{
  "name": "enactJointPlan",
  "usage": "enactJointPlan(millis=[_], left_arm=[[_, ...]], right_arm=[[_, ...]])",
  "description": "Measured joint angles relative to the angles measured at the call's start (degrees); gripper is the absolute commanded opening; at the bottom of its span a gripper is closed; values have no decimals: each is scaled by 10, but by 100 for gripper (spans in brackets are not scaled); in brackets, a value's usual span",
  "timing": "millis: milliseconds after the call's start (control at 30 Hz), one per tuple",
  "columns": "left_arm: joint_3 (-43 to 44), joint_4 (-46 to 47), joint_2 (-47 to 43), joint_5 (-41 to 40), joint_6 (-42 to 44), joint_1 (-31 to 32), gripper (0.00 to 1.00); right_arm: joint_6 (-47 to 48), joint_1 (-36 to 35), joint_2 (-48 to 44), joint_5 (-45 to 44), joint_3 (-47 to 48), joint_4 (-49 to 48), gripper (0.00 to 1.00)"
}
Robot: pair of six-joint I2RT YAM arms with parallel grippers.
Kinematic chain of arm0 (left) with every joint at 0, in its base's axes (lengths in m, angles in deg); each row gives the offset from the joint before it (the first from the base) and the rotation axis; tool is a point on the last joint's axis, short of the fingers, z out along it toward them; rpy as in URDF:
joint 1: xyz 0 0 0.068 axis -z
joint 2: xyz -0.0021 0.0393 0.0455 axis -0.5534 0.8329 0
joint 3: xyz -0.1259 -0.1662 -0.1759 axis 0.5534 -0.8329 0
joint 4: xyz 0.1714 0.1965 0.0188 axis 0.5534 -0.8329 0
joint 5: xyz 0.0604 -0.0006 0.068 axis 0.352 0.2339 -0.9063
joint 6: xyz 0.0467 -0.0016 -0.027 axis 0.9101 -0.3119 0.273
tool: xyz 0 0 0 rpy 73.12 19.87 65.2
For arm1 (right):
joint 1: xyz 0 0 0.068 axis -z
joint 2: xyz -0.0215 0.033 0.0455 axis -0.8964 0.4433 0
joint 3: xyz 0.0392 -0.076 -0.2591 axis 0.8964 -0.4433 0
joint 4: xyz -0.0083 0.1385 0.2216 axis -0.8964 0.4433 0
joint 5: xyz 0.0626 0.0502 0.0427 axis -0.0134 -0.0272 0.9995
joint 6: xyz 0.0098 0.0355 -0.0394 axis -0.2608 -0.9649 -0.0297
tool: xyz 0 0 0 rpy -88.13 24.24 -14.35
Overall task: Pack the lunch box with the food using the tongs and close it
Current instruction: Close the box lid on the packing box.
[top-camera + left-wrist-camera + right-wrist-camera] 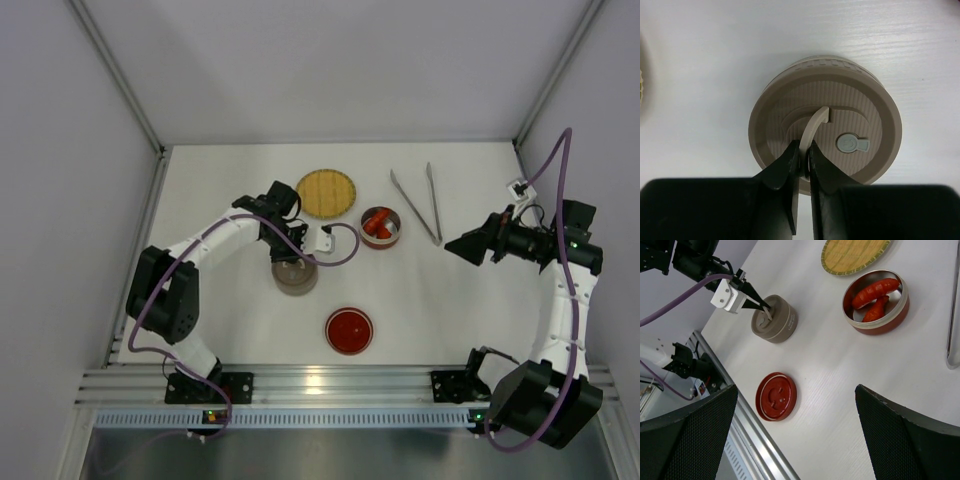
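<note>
Food (875, 290) lies in the open red tin (890, 322); red lid (776, 396) off, tongs (433, 205) untouched far right. Left gripper (804, 147) seemingly pinches the loop handle (812, 125) on the closed beige tin (865, 105); right gripper (458, 245) gapes, empty.

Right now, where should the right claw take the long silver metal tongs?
Probably from above, straddling both arms mid-length on the long silver metal tongs: they lie flat, joined at the near end, tips splayed toward the back.

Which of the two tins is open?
The red tin holding red food pieces; a red lid lies apart. The beige tin is closed.
</note>
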Motion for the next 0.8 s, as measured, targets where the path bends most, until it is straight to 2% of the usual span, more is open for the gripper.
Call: enactJointPlan(millis=[67, 233, 467, 633, 733, 800], left_arm=[[0, 0, 0, -4, 1, 0, 20], [1, 3, -1, -19, 0, -3, 40], [9, -8, -1, -40, -4, -8, 54], [13, -16, -1, -51, -17, -9, 75], [16, -16, -1, -54, -28, -9, 98], [20, -18, -1, -53, -42, -10, 98]], right_arm=[[-1, 0, 0, 0, 0, 0, 99], [-1, 0, 0, 0, 0, 0, 99], [-2, 0, -1, 1, 0, 0, 99], [-7, 0, -4, 5, -4, 0, 99], [-9, 0, -7, 6, -5, -1, 99], [-10, 0, -8, 7, -5, 0, 99]])
